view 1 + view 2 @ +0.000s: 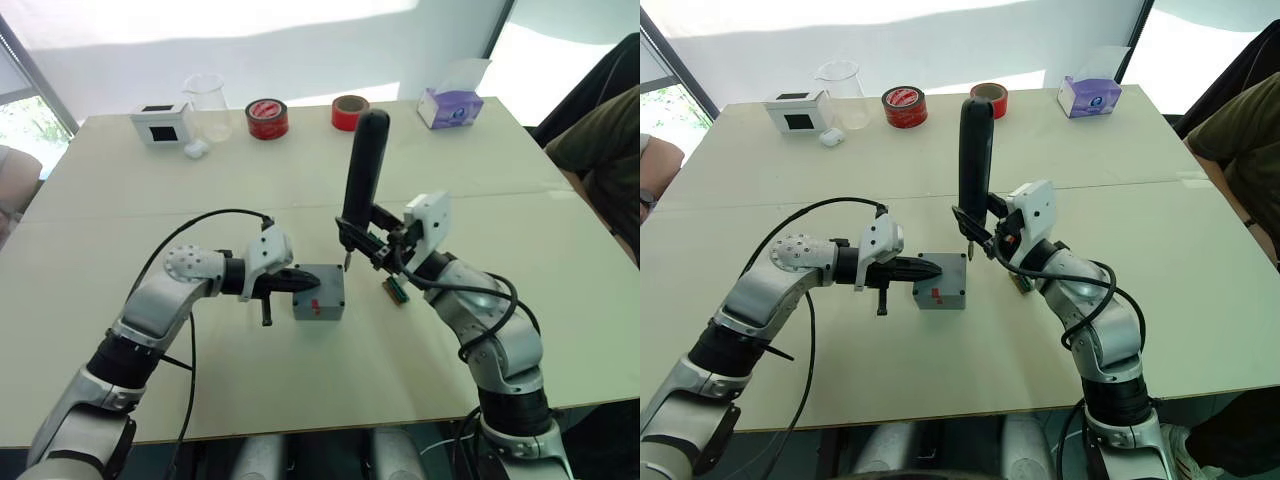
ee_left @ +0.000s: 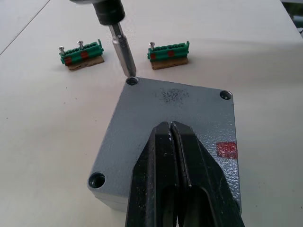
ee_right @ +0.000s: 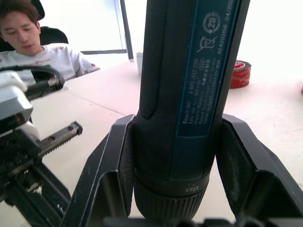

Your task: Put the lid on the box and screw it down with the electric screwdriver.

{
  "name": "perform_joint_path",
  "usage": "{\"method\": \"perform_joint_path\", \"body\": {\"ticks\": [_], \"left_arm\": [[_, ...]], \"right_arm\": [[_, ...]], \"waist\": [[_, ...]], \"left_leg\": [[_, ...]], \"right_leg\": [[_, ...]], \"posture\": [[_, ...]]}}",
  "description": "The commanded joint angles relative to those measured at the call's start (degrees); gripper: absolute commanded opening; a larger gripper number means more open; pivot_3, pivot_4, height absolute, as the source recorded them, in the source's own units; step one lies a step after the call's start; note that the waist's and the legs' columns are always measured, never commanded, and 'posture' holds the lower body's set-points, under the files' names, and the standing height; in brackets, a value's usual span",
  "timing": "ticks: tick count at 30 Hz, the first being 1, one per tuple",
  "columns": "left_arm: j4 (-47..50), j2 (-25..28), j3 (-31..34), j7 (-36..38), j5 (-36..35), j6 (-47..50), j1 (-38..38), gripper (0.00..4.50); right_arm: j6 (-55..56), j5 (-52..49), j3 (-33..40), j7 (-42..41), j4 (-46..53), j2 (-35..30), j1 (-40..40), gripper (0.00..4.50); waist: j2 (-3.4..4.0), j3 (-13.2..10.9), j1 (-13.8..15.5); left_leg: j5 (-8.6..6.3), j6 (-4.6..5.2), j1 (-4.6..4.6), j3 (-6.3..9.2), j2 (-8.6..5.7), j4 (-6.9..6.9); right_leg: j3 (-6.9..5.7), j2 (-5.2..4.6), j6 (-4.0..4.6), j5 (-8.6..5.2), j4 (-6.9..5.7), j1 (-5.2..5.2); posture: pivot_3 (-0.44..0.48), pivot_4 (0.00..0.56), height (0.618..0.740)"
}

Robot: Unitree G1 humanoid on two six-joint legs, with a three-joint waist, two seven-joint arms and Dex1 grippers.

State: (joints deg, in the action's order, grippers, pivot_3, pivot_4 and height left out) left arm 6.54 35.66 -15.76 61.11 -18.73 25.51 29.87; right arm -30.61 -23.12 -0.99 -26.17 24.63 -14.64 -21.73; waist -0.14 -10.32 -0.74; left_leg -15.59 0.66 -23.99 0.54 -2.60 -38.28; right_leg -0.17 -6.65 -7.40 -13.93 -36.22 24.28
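The grey box (image 1: 318, 305), red mark on its near side, sits mid-table with the lid (image 2: 175, 101) lying on top of it. My left gripper (image 2: 170, 125) is shut, its fingertips resting on the lid's top. My right gripper (image 3: 175, 156) is shut on the electric screwdriver (image 1: 362, 170), held upright just beyond the box. The metal bit (image 2: 122, 49) points down, its tip at the screw hole (image 2: 132, 81) in a far corner of the lid. Other corner holes (image 2: 97, 179) show as open.
Two green terminal blocks (image 2: 80, 52) (image 2: 169, 51) lie just to the right of the box. At the table's far edge stand a white box with a black screen (image 1: 162, 122), a beaker (image 1: 207, 100), two red tape rolls (image 1: 267, 118) and a purple tissue box (image 1: 450, 105). A person (image 1: 600, 130) sits at the right.
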Motion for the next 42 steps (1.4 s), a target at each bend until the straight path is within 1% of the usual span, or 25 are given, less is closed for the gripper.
{"method": "perform_joint_path", "body": {"ticks": [1,6,15,25,27,30,37,42], "left_arm": [[-1.6,0.5,-1.5,-0.2,2.5,1.1,-1.8,0.00],[-1.9,0.4,-1.5,-0.3,2.6,1.0,-1.6,0.00],[-1.2,0.5,-1.2,-0.9,2.6,1.4,-2.0,0.00],[-0.1,0.5,-1.1,-1.5,2.3,2.3,-2.3,0.00],[0.1,0.7,-1.1,-1.5,2.2,2.6,-2.4,0.00],[-0.1,0.9,-1.1,-1.2,2.1,2.7,-2.9,0.00],[-0.3,0.6,-1.4,-1.5,2.7,2.9,-4.0,0.00],[1.9,0.9,-1.2,-2.0,2.4,4.0,-5.2,0.00]], "right_arm": [[0.1,-3.3,1.7,0.7,4.8,0.6,-2.7,1.83],[0.4,-3.3,0.2,0.2,4.3,0.3,-1.4,1.83],[1.0,-2.9,-0.4,-0.1,4.8,-0.2,0.4,1.83],[5.0,0.2,-2.1,-0.9,2.3,-0.9,2.8,1.83],[5.6,1.7,-3.7,-1.8,1.5,-1.9,4.3,1.83],[3.0,3.2,-6.2,-2.1,0.5,-3.6,6.4,1.83],[2.2,4.7,-7.5,-0.8,-1.2,-3.5,5.9,1.83],[3.1,3.6,-7.9,-1.8,-0.2,-3.0,7.3,1.83]], "waist": [[0.00,0.0,0.0],[-0.01,0.0,0.0],[-0.01,0.0,0.0],[-0.01,0.0,0.0],[-0.01,0.0,0.0],[-0.04,0.2,0.0],[-0.39,0.8,0.0],[-0.44,1.1,0.1]], "left_leg": [[0.00,0.00,0.00,0.00,0.00,0.00],[0.00,0.00,0.04,0.00,0.00,0.00],[0.00,0.01,0.05,0.00,0.00,0.00],[-0.02,0.03,0.26,-0.01,0.00,0.01],[-0.03,0.04,0.32,0.00,0.00,0.02],[-0.08,0.12,0.67,0.00,0.01,0.07],[-0.19,0.25,1.61,0.01,0.07,0.26],[-0.21,0.27,1.62,0.03,0.07,0.26]], "right_leg": [[0.00,0.00,0.00,0.00,0.00,0.00],[0.00,0.00,0.00,0.00,0.00,-0.05],[0.00,0.00,0.00,0.00,0.00,-0.06],[0.01,0.01,0.00,0.00,0.00,-0.26],[0.01,0.01,0.00,-0.01,0.01,-0.32],[0.01,0.02,0.01,-0.03,0.11,-0.72],[0.00,0.05,0.10,-0.17,0.27,-1.64],[-0.01,0.04,0.11,-0.19,0.28,-1.65]], "posture": [[0.000,0.150,0.740],[0.000,0.150,0.740],[0.000,0.150,0.740],[0.000,0.150,0.740],[0.000,0.150,0.740],[0.000,0.150,0.740],[0.000,0.150,0.740],[0.000,0.150,0.740]]}}
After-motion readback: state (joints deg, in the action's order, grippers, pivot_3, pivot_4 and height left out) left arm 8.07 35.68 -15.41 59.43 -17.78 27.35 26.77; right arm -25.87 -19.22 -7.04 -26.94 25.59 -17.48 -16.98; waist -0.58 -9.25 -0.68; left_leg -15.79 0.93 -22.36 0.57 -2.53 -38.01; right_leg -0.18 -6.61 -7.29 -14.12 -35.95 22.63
